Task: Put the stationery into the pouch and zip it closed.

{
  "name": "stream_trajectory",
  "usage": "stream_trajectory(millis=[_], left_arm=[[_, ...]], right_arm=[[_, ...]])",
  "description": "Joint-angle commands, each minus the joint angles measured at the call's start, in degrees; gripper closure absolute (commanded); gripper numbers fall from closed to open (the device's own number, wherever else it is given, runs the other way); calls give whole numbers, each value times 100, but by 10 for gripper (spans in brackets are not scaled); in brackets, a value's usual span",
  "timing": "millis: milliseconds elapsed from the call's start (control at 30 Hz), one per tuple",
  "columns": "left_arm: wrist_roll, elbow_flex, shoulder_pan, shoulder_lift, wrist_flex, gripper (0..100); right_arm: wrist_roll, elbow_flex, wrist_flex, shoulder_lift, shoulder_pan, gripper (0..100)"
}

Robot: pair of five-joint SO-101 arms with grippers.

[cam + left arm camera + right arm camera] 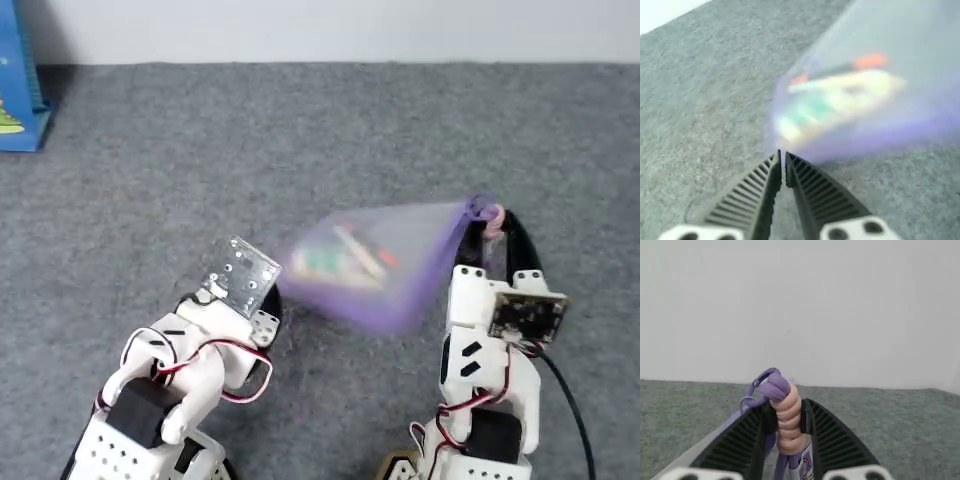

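Your right gripper [785,409] is clenched on the pink coiled pull [788,429] at one end of the pouch [400,265], apparently to draw the zip. The stationery [345,258] lies inside the translucent pouch; zip closure cannot be confirmed. Your left gripper [782,156], jaws pressed together on nothing, sits just beside the pouch's opposite corner.

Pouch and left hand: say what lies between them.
Nothing, as shown in the left wrist view: the left hand sits just short of the pouch.
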Motion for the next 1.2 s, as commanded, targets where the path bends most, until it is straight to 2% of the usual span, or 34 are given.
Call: stream_trajectory(millis=[0, 133, 333, 433, 533, 700, 800, 900, 1000, 1167], left_arm=[[18, -66, -26, -70, 9, 987], [9, -66, -26, -70, 44, 951], [53, -127, -35, -79, 176, 814], [53, -347, -97, -79, 378, 803], [35, -611, -484, -79, 492, 802], [18, -734, -1310, -79, 519, 801], [18, -725, -1600, -79, 519, 801], [18, -725, -1723, -79, 598, 801], [18, -725, -1749, -79, 651, 801], [18, -725, -2084, -79, 651, 801]], right_arm=[[-62, -668, 840, -75, -462, 892], [-598, -1178, 1745, -75, -857, 783], [-598, -1477, 2791, -75, -1095, 779], [-589, -1468, 3327, -22, -1068, 779], [-589, -1380, 3776, -22, -1077, 779], [-360, -554, 3354, -22, -1191, 820], [-290, 97, 2536, -22, -1596, 887], [-325, 448, 2018, -22, -2141, 899], [-334, 475, 2035, -13, -2651, 875], [-334, 18, 3011, -13, -2580, 824]])
